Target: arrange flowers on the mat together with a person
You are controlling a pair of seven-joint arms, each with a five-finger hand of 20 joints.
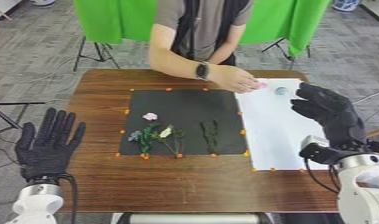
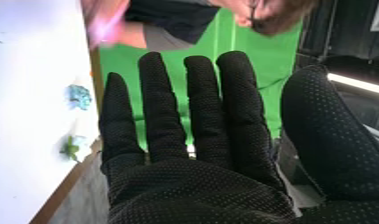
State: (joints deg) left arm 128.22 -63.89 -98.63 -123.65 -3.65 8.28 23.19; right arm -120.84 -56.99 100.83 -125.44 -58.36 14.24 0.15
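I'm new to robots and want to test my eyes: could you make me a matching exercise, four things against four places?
1. Left robot hand
2. Right robot hand
3. Person's hand
4. Cream flower

A. Lying among green stems on the dark mat
B. At the table's left side
C. At the white mat's right side
D. By a pink flower at the white mat's far end

Pairs: 1-B, 2-C, 3-D, 4-A

black mat (image 1: 181,104) open far side, person's hand (image 1: 232,78) beyond
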